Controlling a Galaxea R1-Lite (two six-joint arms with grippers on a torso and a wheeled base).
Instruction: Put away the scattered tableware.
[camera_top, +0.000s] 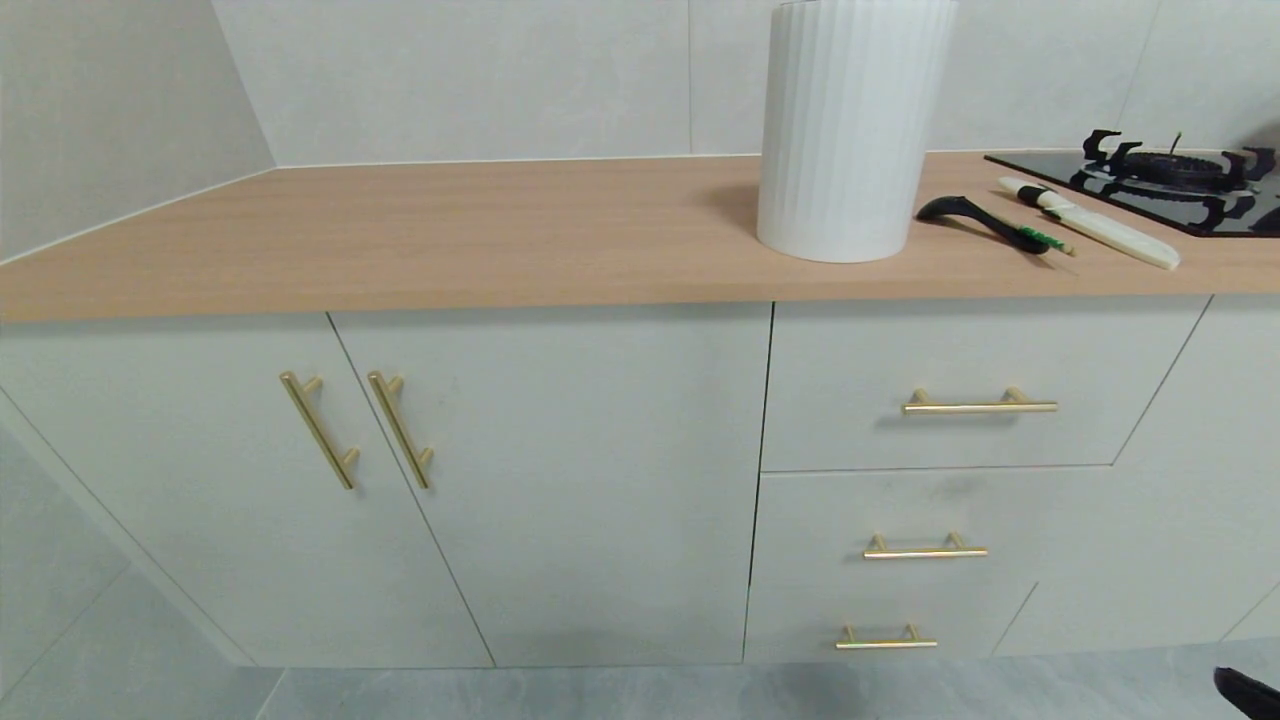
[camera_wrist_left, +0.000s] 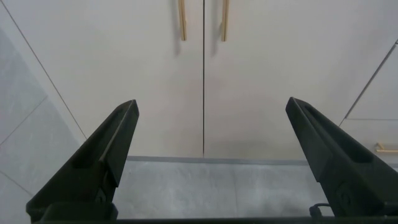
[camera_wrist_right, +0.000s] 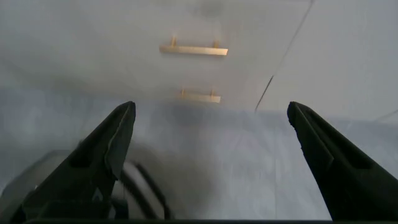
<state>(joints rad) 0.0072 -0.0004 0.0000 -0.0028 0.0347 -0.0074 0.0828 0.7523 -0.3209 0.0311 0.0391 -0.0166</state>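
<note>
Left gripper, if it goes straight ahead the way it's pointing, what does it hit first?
Probably the cabinet doors, near their middle seam. The left gripper is open with nothing in between, though depth is unclear.

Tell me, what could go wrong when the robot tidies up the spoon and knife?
The black spoon and white knife lie close together, so grabbing one might knock the other. The knife sits by the stove and could slide onto it. The left pincer and right pincer hang open, low by the cabinet, and might bump the counter going up.
</note>
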